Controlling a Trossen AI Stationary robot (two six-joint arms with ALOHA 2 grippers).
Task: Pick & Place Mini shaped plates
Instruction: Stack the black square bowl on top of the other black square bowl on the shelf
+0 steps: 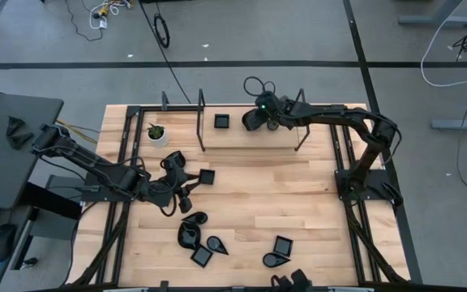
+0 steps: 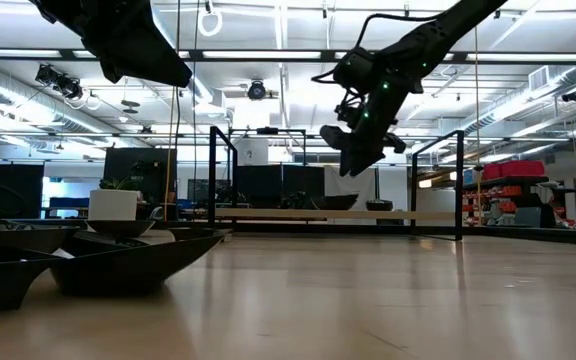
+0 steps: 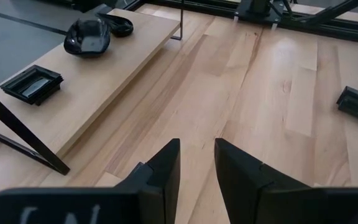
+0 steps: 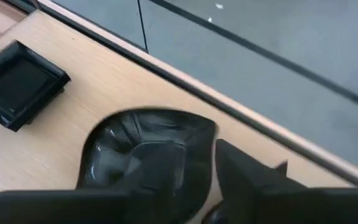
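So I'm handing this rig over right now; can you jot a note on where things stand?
Right end effector: over the raised shelf, fingers apart around a rounded plate lying on it.
Left end effector: open, empty, over the table's left-centre.
Done: square plate and rounded plates on the shelf.
Left: one square plate mid-table, a cluster of plates along the near edge. White plant pot stays.

Both arms matte black, jointed tubes with blocky housings; black cable loops off the right arm [image 1: 355,130] near its wrist, where a small green light glows. Left arm [image 1: 87,162] likewise dark; its fingers [image 3: 160,174] flat, angular, tapering black plastic.
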